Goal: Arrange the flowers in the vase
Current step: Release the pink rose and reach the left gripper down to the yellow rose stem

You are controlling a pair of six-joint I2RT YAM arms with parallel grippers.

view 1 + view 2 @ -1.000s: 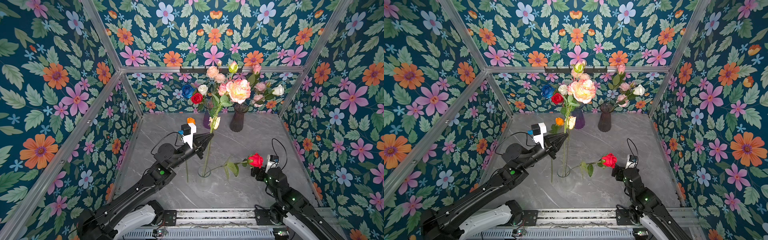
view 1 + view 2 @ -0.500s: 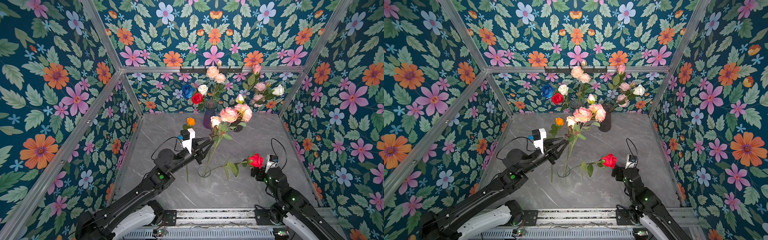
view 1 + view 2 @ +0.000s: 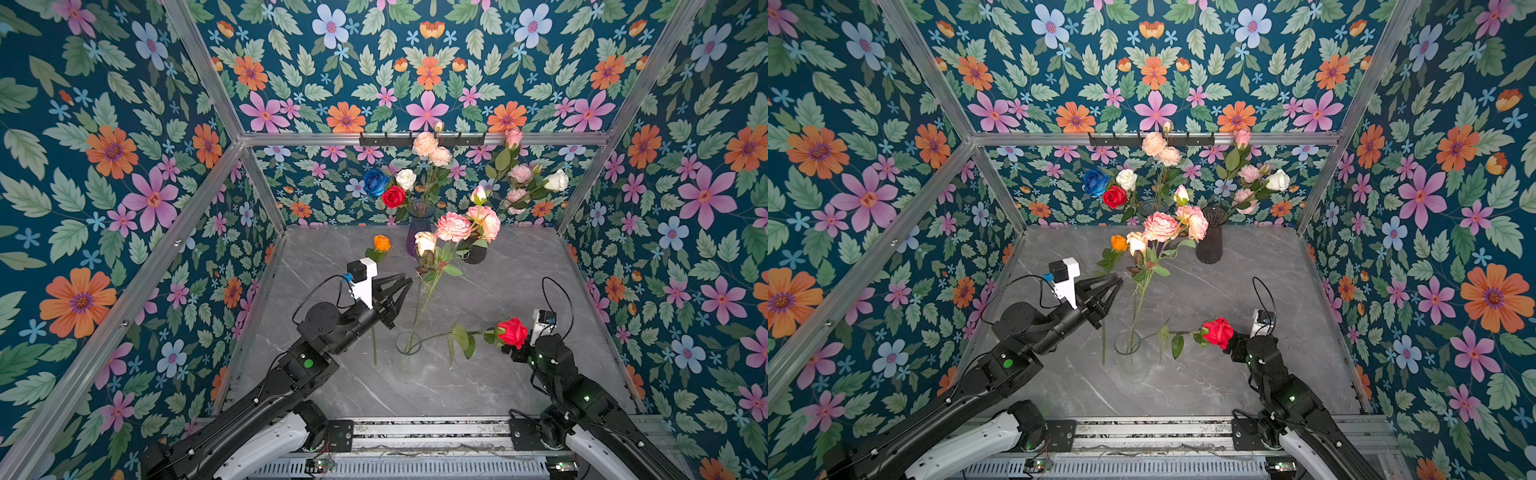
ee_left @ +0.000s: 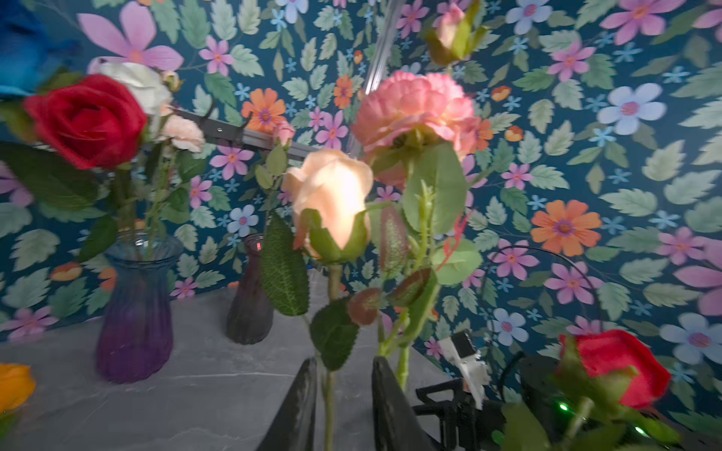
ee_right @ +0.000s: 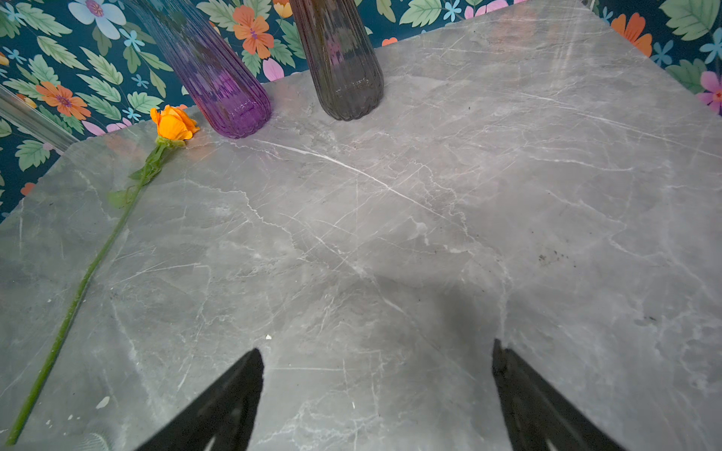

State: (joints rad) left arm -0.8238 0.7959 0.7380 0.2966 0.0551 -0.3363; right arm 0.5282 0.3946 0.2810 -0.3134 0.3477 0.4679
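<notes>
Right hand (image 5: 376,348): only fingertips in frame.
Blue rose (image 4: 21,50): blurred, cropped by edge.
Purple vase (image 5: 222,74): neck cut off.

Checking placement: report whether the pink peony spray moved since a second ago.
Yes. The pink peony spray sank: blooms from above the dark vase rim to about level with it.

Grey marble tabletop (image 5: 469,195), clear vase (image 3: 1133,359), purple vase (image 5: 230,90) and dark vase (image 5: 344,78) at back, orange rose (image 5: 174,125) lying flat

pink flower spray (image 3: 454,226) leans in the clear vase (image 3: 409,365) near the left hand (image 3: 406,281).
</notes>
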